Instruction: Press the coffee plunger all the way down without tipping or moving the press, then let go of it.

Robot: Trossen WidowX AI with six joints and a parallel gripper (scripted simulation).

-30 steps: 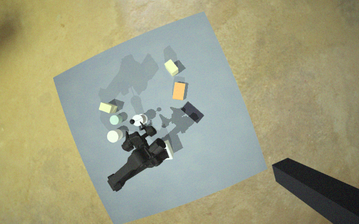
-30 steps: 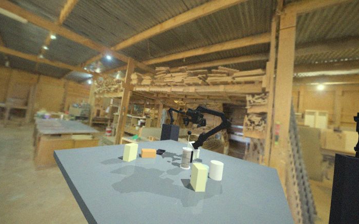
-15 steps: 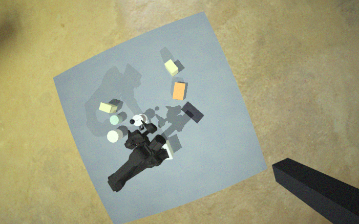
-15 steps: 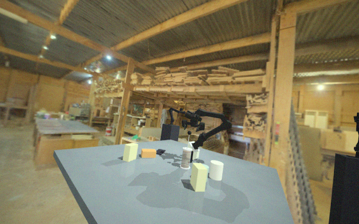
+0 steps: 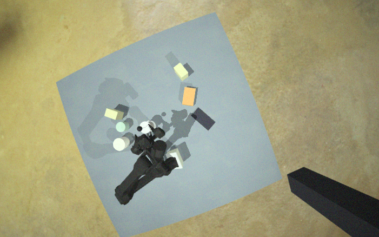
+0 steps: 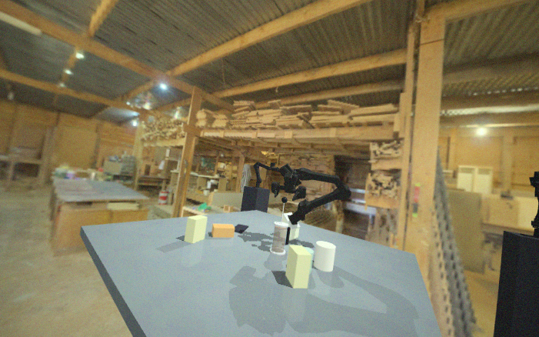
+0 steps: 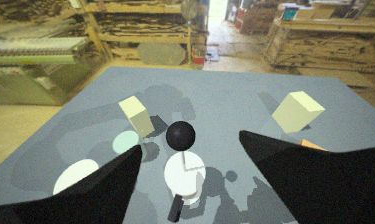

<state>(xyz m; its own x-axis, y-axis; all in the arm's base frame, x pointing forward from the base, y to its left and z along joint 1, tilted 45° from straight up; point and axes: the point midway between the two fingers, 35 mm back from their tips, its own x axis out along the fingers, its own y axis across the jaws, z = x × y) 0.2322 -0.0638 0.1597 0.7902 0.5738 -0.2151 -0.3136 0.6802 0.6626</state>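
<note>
The coffee press [image 5: 145, 126] [image 6: 279, 239] [image 7: 180, 175] stands upright on the table, with a white lid and a dark side handle [image 6: 287, 235] [image 7: 175, 208]. Its plunger is up: the black knob [image 5: 139, 128] [image 6: 284, 200] [image 7: 180, 135] sits on a thin rod well above the lid. My gripper [image 5: 142, 131] [image 6: 287, 192] [image 7: 191, 142] is wide open and empty, slightly above the knob. In the wrist view the knob shows between the two fingers, closer to the left one. Neither finger touches the knob.
A green cylinder [image 5: 122, 126] [image 7: 125, 142], a white cylinder [image 5: 120, 144] [image 6: 324, 255] and a yellow block [image 5: 111, 113] [image 6: 297, 268] stand near the press. Another yellow block [image 5: 180, 70] [image 6: 195, 228], an orange block [image 5: 188, 96] [image 6: 222, 230] and a dark flat piece [image 5: 204, 119] are farther off. A white box [image 6: 294, 231] is behind.
</note>
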